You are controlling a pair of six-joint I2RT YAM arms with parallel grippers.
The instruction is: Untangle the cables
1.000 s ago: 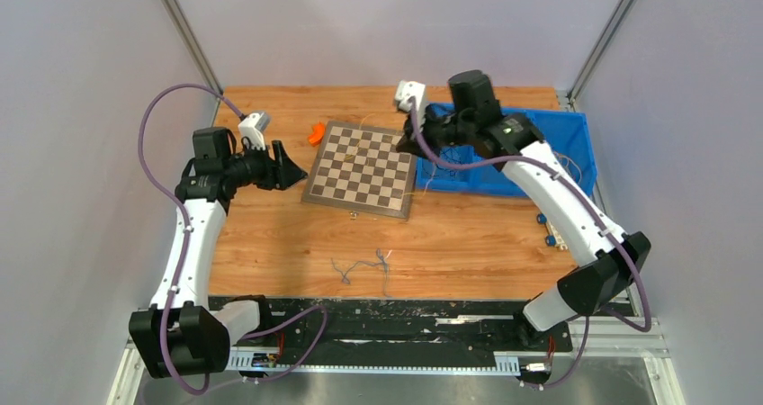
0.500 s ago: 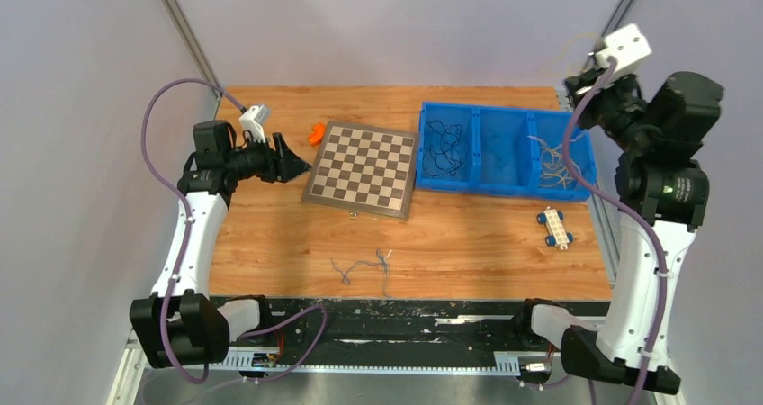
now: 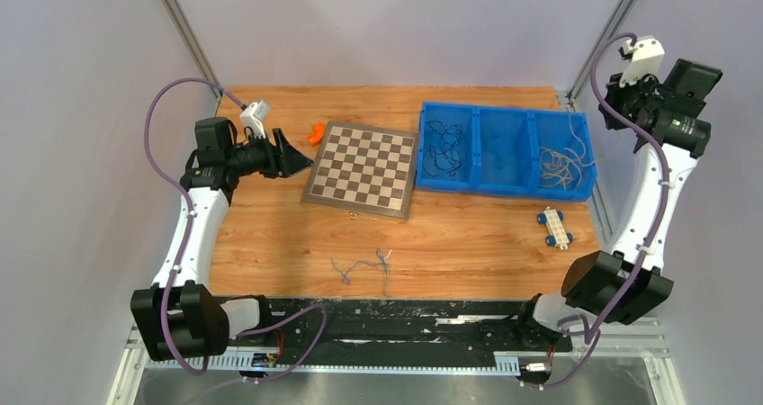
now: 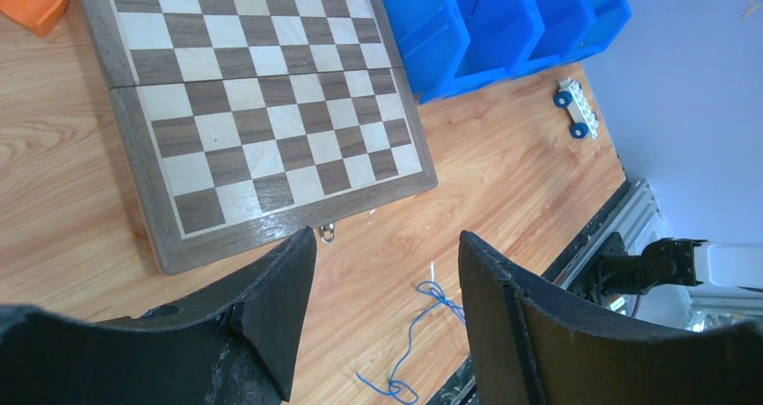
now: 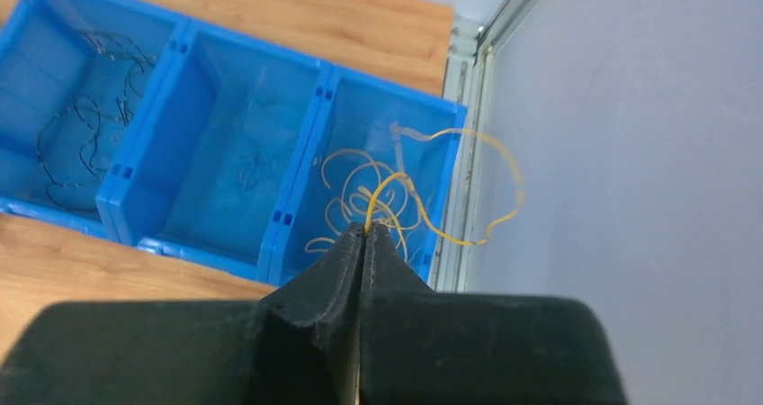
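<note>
My right gripper (image 3: 617, 106) is raised at the far right, above the right end of the blue bin (image 3: 475, 185). It is shut on a thin yellow cable (image 5: 468, 139) that loops out past its tips (image 5: 364, 229) over the bin's right compartment. More yellow-tan cables (image 3: 558, 164) lie in that compartment. Black cables (image 3: 445, 144) lie in the left compartment, and faint bluish strands (image 5: 256, 166) in the middle one. A thin grey-purple cable (image 3: 360, 268) lies loose on the table near the front edge; it looks blue in the left wrist view (image 4: 423, 324). My left gripper (image 3: 301, 162) is open and empty, left of the chessboard.
A chessboard (image 3: 363, 168) lies mid-table, with an orange piece (image 3: 316, 133) at its far left corner. A small white toy with blue wheels (image 3: 554, 229) sits in front of the bin. Metal frame posts stand at the back corners, and the right wall is close to my right gripper.
My right arm has swung from the chessboard's far right corner to the far right and up, with the yellow cable in its jaws. The left arm has barely moved.
</note>
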